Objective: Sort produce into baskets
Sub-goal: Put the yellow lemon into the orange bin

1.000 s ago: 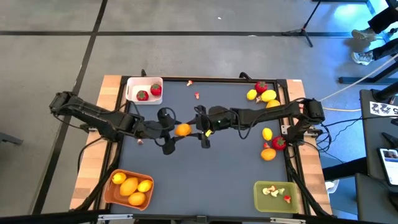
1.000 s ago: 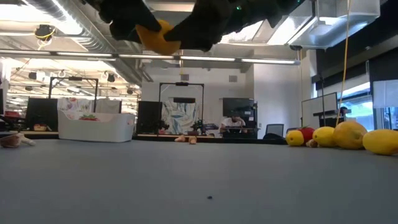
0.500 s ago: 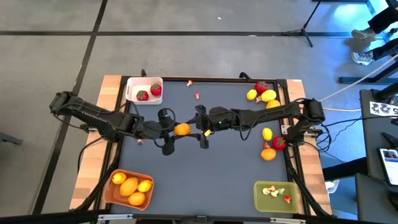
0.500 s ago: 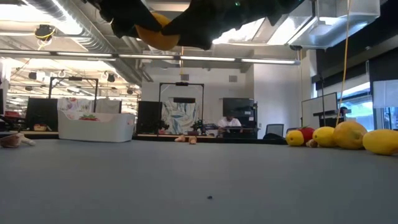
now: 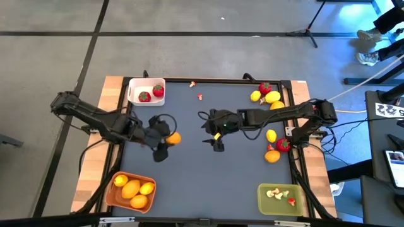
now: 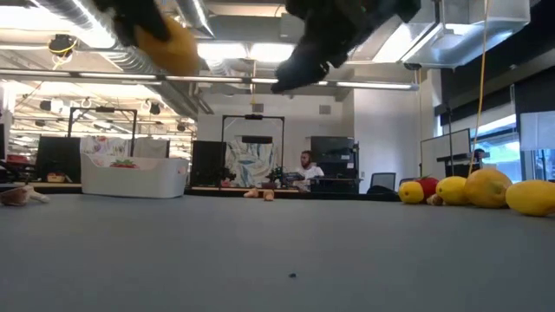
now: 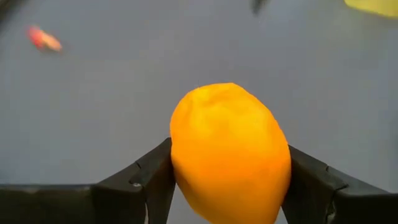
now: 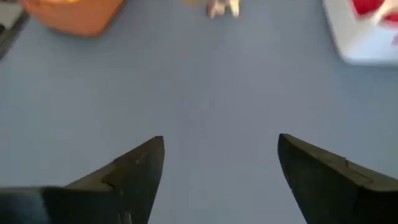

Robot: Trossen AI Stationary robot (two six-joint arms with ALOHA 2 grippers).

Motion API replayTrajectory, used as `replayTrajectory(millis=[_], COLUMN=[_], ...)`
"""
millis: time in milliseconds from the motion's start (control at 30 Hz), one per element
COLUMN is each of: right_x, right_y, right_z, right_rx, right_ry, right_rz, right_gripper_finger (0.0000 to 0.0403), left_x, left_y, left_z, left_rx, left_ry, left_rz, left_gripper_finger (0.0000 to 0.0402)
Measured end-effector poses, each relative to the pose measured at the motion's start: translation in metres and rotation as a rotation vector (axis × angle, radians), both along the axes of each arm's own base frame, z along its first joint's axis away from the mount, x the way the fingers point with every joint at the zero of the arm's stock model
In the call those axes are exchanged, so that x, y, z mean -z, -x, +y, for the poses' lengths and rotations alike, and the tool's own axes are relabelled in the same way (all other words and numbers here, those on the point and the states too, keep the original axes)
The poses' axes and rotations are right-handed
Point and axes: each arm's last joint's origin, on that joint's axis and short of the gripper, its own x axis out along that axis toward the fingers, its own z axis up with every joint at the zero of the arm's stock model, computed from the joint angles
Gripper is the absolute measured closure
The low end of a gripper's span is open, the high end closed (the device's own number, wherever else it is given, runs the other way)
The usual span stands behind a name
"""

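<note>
Produce is sitting partly sorted: left gripper (image 5: 165, 140) is clamping an orange citrus (image 5: 173, 138) mid-bench, right gripper (image 5: 216, 137) is hanging open and empty, and loose fruit (image 5: 273, 97) is waiting at two o'clock.

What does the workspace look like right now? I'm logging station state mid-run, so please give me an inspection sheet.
Surface: dark mat on a wood-edged table.
Job's things: white bin holds two strawberries; orange bin holds yellow and orange fruit; green bin holds small bits. Loose fruit and more at the right edge.
Clutter: tiny bits near the far edge.
Grippers: left gripper shut on an orange, held above the mat; right gripper open, empty, mid-table.
Cables: cables run off the right side.
Surroundings: grey floor, a stand; in the low view, a person at a desk.
</note>
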Motion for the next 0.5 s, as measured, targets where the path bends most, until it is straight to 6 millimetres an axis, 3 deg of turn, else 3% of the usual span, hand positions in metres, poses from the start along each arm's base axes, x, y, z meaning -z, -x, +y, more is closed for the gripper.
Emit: replayTrajectory(millis=[200, 500], right_x=[0.011, 0.010], right_y=[-0.001, -0.002], right_z=[0.000, 0.000], right_rx=[0.003, -0.002], right_ry=[0.000, 0.005], right_rz=[0.065, 0.047], right_gripper_finger=[0.0093, 0.0093], left_x=[0.006, 0.011], left_y=[0.021, 0.056], left_z=[-0.026, -0.064], left_rx=[0.018, -0.159], left_ry=[0.299, 0.659], left_rz=[0.197, 0.523], left_gripper_finger=[0.0176, 0.0175])
